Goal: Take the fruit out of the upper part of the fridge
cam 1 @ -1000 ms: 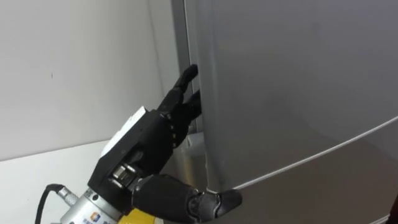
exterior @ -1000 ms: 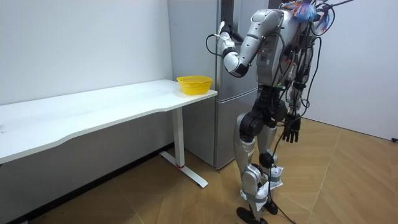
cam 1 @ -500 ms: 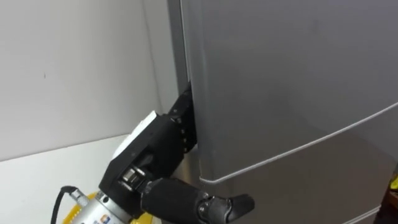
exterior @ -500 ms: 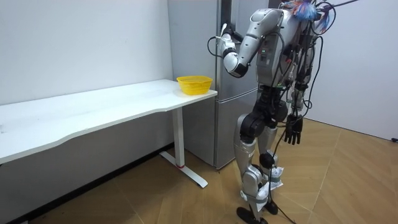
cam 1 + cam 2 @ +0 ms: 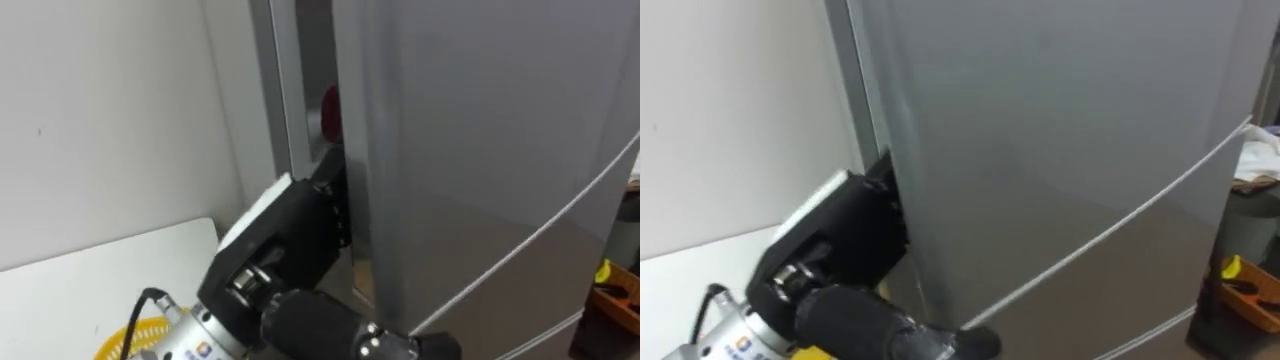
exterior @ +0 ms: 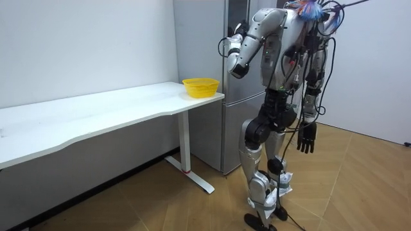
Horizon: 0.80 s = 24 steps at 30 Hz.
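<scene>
Lower centre, the left hand (image 5: 290, 240) reaches behind the fridge door (image 5: 480, 150) edge, its fingers hidden, so its grip cannot be told. A red thing (image 5: 330, 110) shows in the gap. The right hand (image 6: 307, 136) hangs relaxed.

No words, numbers, brands or signs can be read in any of the views. The one printed item is a small sticker (image 5: 203, 351) with blue and orange marks on the wrist behind the left hand (image 5: 285, 240), at about 7 o'clock in the left eye view, and its print is too small to make out.
</scene>
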{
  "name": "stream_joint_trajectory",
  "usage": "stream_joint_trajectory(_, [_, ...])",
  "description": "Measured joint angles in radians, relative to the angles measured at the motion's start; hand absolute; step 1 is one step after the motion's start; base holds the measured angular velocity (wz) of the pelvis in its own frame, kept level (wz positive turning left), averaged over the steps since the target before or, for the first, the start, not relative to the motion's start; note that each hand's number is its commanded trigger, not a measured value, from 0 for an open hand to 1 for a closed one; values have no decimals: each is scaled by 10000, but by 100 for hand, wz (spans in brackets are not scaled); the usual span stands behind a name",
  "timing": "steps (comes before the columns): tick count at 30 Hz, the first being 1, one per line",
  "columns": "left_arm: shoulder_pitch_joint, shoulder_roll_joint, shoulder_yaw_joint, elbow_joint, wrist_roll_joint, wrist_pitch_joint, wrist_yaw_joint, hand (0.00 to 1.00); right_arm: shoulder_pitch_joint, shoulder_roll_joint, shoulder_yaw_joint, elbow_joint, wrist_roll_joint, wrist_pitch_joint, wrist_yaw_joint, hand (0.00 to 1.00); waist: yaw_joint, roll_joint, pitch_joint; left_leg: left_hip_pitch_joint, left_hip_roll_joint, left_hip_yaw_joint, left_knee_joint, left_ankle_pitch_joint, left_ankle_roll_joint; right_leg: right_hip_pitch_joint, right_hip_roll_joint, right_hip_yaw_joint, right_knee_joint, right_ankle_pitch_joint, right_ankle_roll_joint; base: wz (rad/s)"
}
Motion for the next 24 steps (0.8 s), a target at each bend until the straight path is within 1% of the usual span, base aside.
stream_joint_trajectory(2, [-140,3,-271,22,-190,-9,-305,0,14,0,-2,-4,57,-1,-8,0,-152,22,6,-13,0,88,-9,-11,15,-27,20,149,-2,16,24,-13])
stream_joint_trajectory(4, [-343,5,-525,72,-199,-8,-530,0,15,0,-2,-8,159,2,-14,0,-187,33,6,-2,3,187,-51,-17,19,-53,29,223,-3,17,26,-16])
stream_joint_trajectory(7, [-663,-12,-888,183,-630,6,-789,0,86,-44,4,-8,476,3,-121,0,-267,109,9,56,11,318,-136,-21,13,-75,63,389,-2,17,27,-16])
stream_joint_trajectory(11, [-1135,64,-1064,391,-756,34,-1133,0,109,-83,5,-13,791,-1,-223,0,-473,161,14,68,40,392,-130,-20,-4,-124,105,446,2,24,11,-7])
stream_joint_trajectory(14, [-1399,93,-1069,396,-758,34,-1388,0,26,-108,7,-6,791,-1,-213,0,-479,154,18,47,57,479,-130,-9,-24,-205,127,566,-7,28,-6,-10])
stream_joint_trajectory(19, [-1450,129,-1095,397,-758,34,-1590,0,-9,-163,9,-10,814,-81,-208,0,-474,120,38,64,56,533,-124,-9,-23,-215,140,680,-10,21,-7,-3])
stream_joint_trajectory(24, [-1449,260,-1095,402,-759,34,-1591,0,5,-170,13,31,1177,-81,-209,0,-476,81,55,57,51,534,-117,-9,-23,-222,141,685,-48,20,-4,0])
